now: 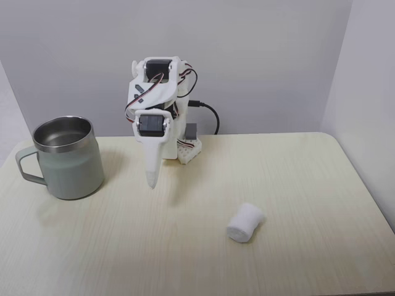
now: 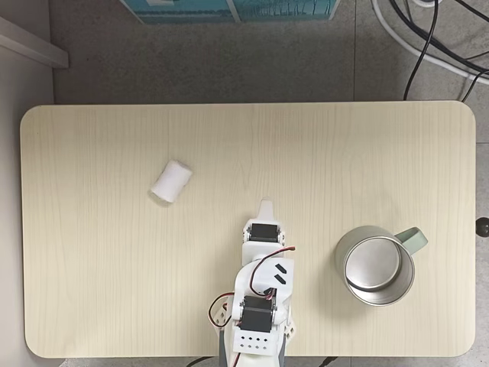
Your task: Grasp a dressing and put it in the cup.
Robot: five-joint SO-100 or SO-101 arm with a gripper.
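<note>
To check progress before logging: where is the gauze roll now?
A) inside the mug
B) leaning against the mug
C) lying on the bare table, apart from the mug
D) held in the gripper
C: the gauze roll lies alone on the table, far from the mug and the gripper.

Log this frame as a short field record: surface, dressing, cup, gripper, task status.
surface: pale wood-grain table with rounded corners
dressing: white gauze roll lying on its side on the table, apart from arm and cup
cup: grey-green metal mug, upright, steel interior looks empty
gripper: white, fingers together, pointing down above the table between cup and roll, holding nothing
task status: dressing not yet grasped
</note>
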